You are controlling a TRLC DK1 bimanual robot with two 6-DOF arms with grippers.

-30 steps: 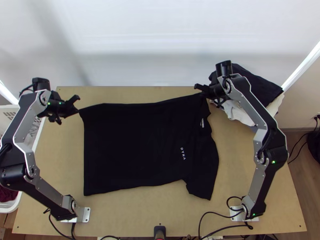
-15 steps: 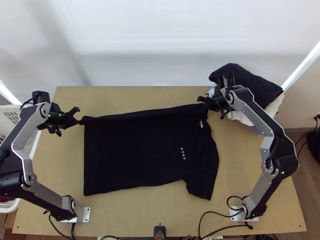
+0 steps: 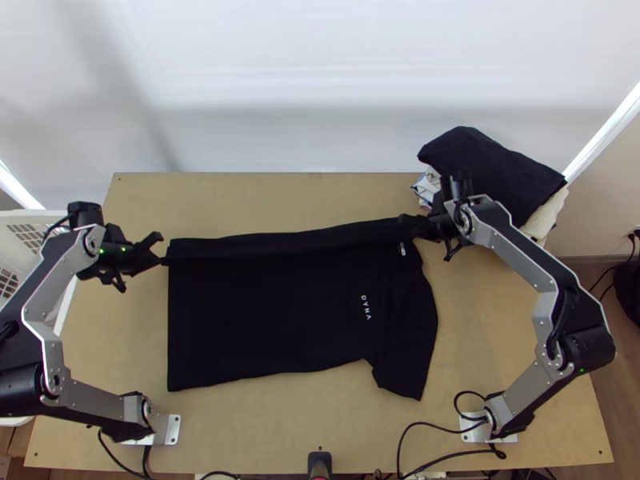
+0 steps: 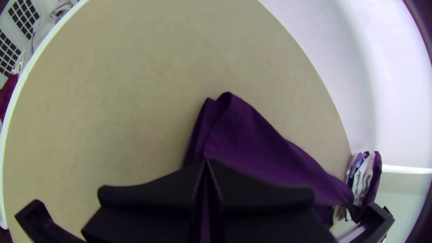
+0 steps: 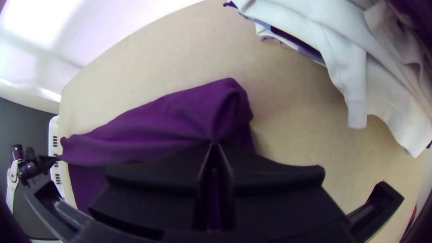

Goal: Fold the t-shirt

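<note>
Along the table's near edge, at its middle, sits a small black fitting [image 3: 319, 462], between the bases of the two arms. Beyond it the black t-shirt [image 3: 272, 320] lies lengthwise across the middle of the table [image 3: 264, 424], mostly spread flat, its hem end toward the left arm's side and its neck toward the right. One sleeve [image 3: 404, 372] points to the near edge, and the small white neck label [image 3: 402, 249] faces up. Farther on, the shirt's far side is turned over into a long strip [image 3: 280, 242] between the two grippers. The left gripper [image 3: 162, 259] has its fingers pressed together on the strip's hem end; the right gripper [image 3: 411, 227] likewise pinches the neck end, and in the right wrist view the cloth gathers into creases at its fingertips [image 5: 214, 145]. Just past the left arm's side of the table stands a white basket [image 3: 18, 214]. At the far corner on the right arm's side, a heap of clothes [image 3: 488, 168] shows black cloth over white, with a pale wall [image 3: 280, 96] behind.
</note>
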